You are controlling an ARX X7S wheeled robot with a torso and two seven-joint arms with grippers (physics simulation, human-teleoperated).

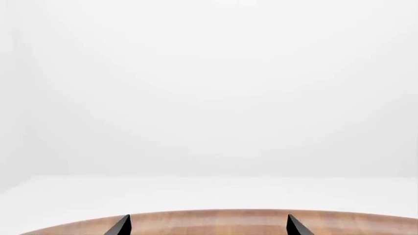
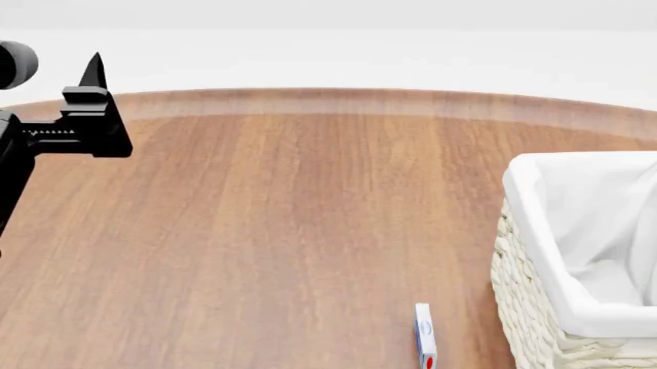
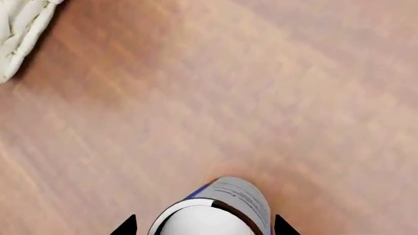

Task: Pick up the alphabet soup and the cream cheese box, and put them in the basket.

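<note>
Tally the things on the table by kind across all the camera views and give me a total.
Baskets: 1, the wicker basket
Boxes: 1, the cream cheese box
Cans: 1, a can between the right gripper fingers
Total: 3

The cream cheese box [image 2: 425,337] and basket [image 2: 534,307] run off the head view's lower right, and only fingertips [image 3: 125,226] show around a cropped can [image 3: 216,213].
</note>
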